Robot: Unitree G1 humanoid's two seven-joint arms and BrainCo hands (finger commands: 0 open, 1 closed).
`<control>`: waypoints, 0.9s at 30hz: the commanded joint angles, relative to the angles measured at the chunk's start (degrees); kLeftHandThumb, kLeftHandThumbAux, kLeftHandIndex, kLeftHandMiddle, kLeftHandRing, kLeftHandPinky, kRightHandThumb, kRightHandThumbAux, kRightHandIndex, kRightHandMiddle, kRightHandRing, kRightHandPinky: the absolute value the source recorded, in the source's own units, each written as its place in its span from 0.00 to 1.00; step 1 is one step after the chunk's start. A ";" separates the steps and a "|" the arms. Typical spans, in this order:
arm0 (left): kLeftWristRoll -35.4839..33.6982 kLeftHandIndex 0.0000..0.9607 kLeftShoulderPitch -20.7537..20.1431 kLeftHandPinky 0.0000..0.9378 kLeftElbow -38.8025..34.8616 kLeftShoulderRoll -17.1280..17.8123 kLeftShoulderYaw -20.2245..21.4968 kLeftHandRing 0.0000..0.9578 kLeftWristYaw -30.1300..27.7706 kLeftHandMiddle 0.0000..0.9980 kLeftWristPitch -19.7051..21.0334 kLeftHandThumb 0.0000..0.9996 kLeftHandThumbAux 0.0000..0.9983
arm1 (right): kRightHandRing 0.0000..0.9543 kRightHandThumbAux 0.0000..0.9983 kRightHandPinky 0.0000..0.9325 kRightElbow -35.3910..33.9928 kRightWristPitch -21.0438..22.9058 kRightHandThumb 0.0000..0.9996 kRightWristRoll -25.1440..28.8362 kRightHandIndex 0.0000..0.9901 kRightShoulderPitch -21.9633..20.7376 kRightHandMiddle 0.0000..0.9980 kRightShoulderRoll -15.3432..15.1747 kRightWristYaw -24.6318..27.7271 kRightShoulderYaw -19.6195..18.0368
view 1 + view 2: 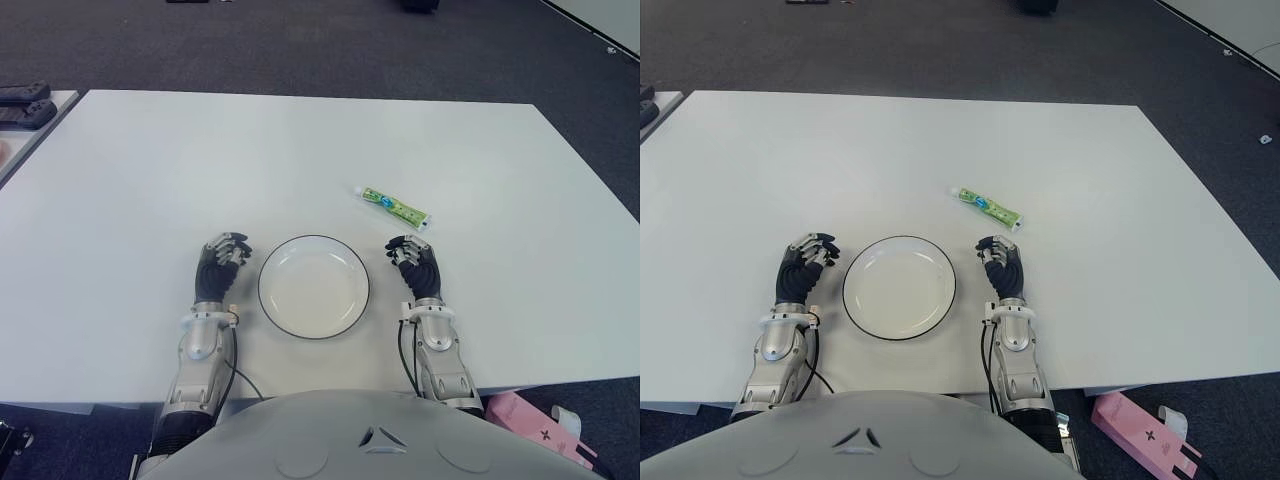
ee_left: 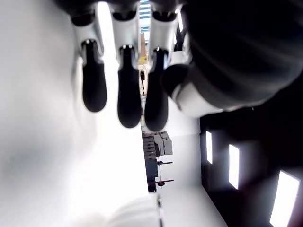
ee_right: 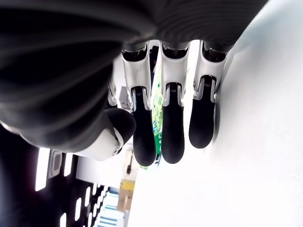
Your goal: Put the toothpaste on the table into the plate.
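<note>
Toothpaste [image 1: 394, 207] right, behind plate [image 1: 352, 310]

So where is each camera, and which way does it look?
Left eye view: on the head, looking down at the white table; shows both hands, forearms and chest.
Right eye view: beside it, same scene: white black-rimmed plate, green toothpaste tube.
Left wrist view: on the left wrist, along the left hand fingers.
Right wrist view: on the right wrist, along the right hand; shares the tube with both eyes.

A green-and-white toothpaste [image 1: 394, 207] with a white cap is seen; the plate [image 1: 313, 285] is white, dark-rimmed. The table [image 1: 150, 180] is white, the floor [image 1: 300, 45] dark grey.
</note>
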 commanded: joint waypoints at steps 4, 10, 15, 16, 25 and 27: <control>0.40 0.45 0.90 0.55 1.40 -0.63 -0.14 0.56 0.38 0.54 2.02 0.71 0.72 | 0.50 0.73 0.50 3.02 -4.13 0.71 -3.52 0.43 0.26 0.49 -1.21 -3.29 0.29; 0.64 0.45 0.81 0.56 1.48 -0.75 -0.19 0.56 0.52 0.53 2.13 0.71 0.72 | 0.51 0.73 0.51 1.51 -8.58 0.71 -7.08 0.43 -0.24 0.49 -2.89 -6.92 -0.50; 0.70 0.45 0.62 0.55 1.79 -0.78 -0.20 0.56 0.38 0.53 1.78 0.70 0.72 | 0.51 0.73 0.53 0.30 -9.89 0.71 -10.57 0.43 -2.21 0.49 -4.70 -9.39 -1.05; 0.71 0.45 0.58 0.55 1.86 -0.76 -0.20 0.56 0.36 0.53 1.69 0.70 0.72 | 0.51 0.73 0.53 0.25 -9.91 0.71 -11.30 0.43 -2.79 0.49 -5.14 -9.83 -1.16; 0.80 0.45 0.26 0.57 2.55 -0.58 -0.08 0.56 0.36 0.54 0.86 0.70 0.72 | 0.42 0.73 0.42 3.46 -8.11 0.70 -16.88 0.42 -10.27 0.40 -12.07 -9.06 -1.29; 0.85 0.45 0.23 0.57 2.67 -0.63 -0.02 0.56 0.52 0.54 0.65 0.70 0.72 | 0.36 0.73 0.35 4.43 -7.93 0.69 -17.17 0.41 -11.64 0.35 -13.34 -8.16 -1.11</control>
